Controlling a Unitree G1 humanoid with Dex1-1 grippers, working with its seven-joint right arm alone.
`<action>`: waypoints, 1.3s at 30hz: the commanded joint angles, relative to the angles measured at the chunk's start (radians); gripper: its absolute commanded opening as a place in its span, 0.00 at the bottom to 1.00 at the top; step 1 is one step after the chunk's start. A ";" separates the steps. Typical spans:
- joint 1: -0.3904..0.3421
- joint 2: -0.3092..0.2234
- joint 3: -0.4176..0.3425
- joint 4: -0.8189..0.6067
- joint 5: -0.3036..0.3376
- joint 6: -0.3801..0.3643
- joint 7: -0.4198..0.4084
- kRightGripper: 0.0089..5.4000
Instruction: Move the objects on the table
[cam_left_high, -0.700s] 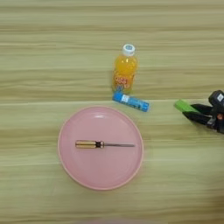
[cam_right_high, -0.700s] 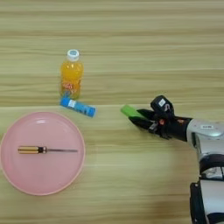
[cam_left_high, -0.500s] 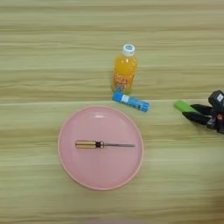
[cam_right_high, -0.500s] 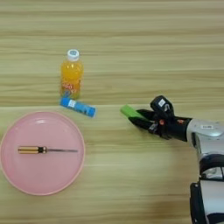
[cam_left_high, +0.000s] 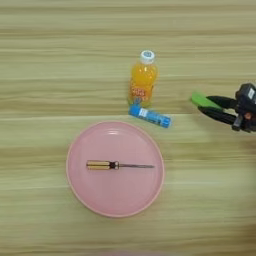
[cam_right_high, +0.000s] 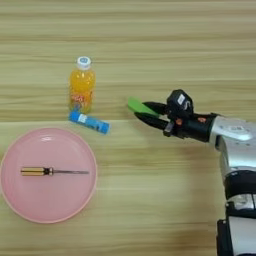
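My right gripper (cam_right_high: 143, 114) reaches in from the right with its two black fingers shut on one end of the flat green block (cam_right_high: 137, 105), which sticks out to the left of the upper finger. The orange-juice bottle (cam_right_high: 82, 87) with a white cap stands upright to the left of the block. A blue tube (cam_right_high: 89, 122) lies just in front of the bottle. The round pink plate (cam_right_high: 45, 202) sits at the front left, with the yellow-handled screwdriver (cam_right_high: 42, 171) lying across its middle. In the left eye view the gripper (cam_left_high: 203, 105) and green block (cam_left_high: 199, 99) show at the right edge.
The silver forearm (cam_right_high: 235, 135) runs from the gripper to the right edge and bends down toward the bottom right corner. The wood-grain table (cam_right_high: 150, 200) stretches bare behind the bottle and in front of the gripper.
The gripper has moved left and toward the back of the table, carrying the green block with it. Bottle, tube, plate and screwdriver have stayed put.
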 joint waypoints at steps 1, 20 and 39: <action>0.010 -0.028 -0.004 -0.330 0.072 0.066 -0.022 0.26; 0.031 0.212 0.363 -0.722 -0.010 0.242 -0.051 0.26; 0.001 0.247 0.514 -0.514 -0.252 0.166 -0.154 0.26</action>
